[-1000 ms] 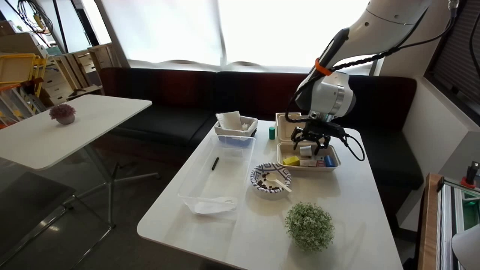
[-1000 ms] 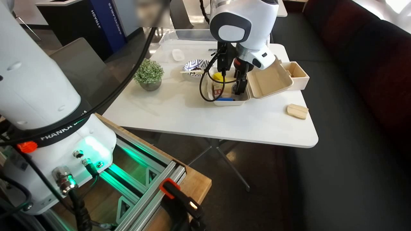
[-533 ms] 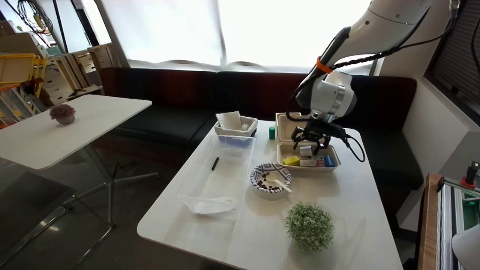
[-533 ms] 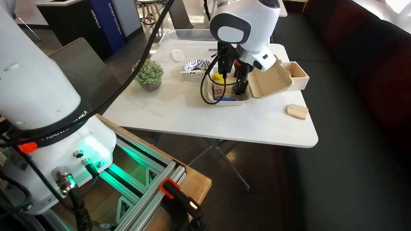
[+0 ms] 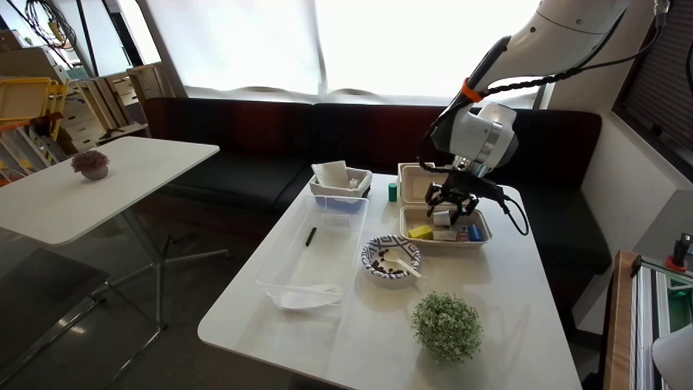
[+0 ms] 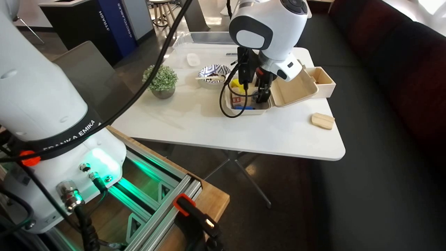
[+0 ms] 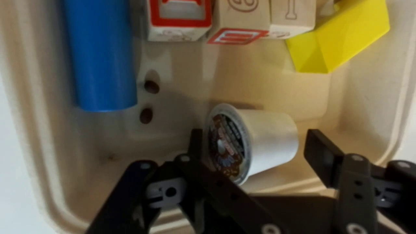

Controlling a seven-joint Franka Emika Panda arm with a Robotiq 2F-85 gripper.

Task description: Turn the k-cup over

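The k-cup (image 7: 269, 139) is white with a printed lid. It lies on its side in the beige box (image 7: 398, 130), lid facing left in the wrist view; it also shows in an exterior view (image 5: 442, 219). My gripper (image 7: 255, 141) is open around it, with its fingers down inside the box. The left finger is close beside the lid and covers its lower edge; whether it touches is unclear. The right finger stands apart from the cup's base. In an exterior view the gripper (image 6: 260, 94) and its cable partly hide the k-cup.
In the box are a blue cylinder (image 7: 102, 58), wooden letter blocks (image 7: 240, 22), a yellow block (image 7: 338, 39) and two brown beans. The box's open lid (image 6: 294, 87) stands beside it. A patterned bowl (image 5: 391, 257), clear bin (image 5: 319, 254) and plant (image 5: 446, 327) are nearby.
The arm and wrist have shifted slightly right in both exterior views. The fingertips look a little closer together around the k-cup. The k-cup shows no clear movement.
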